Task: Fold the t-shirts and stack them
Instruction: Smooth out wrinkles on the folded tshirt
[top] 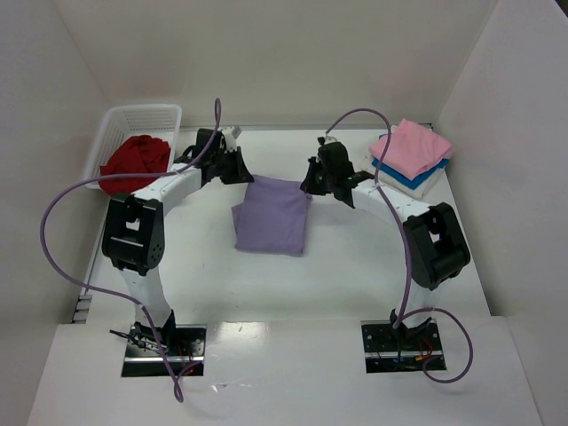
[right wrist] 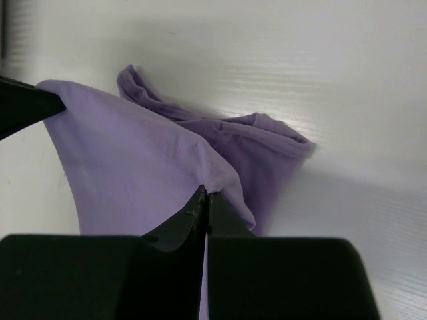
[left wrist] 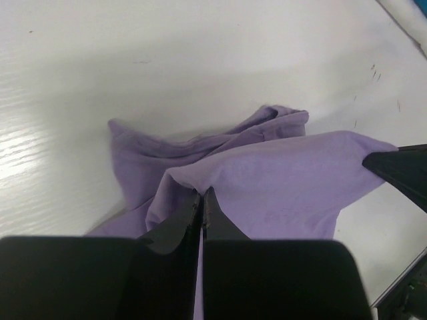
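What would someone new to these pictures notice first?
The lavender shirt lies in the middle, both pairs of jaws shut on its far corners. A red shirt sits in the white basket at far left, and a pink shirt tops a blue shirt at far right.

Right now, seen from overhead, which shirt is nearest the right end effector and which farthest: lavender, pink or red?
1. Lavender t-shirt, centre, pinched by the right end effector.
2. Pink t-shirt, atop the stack at right.
3. Red t-shirt, in the white basket at left.
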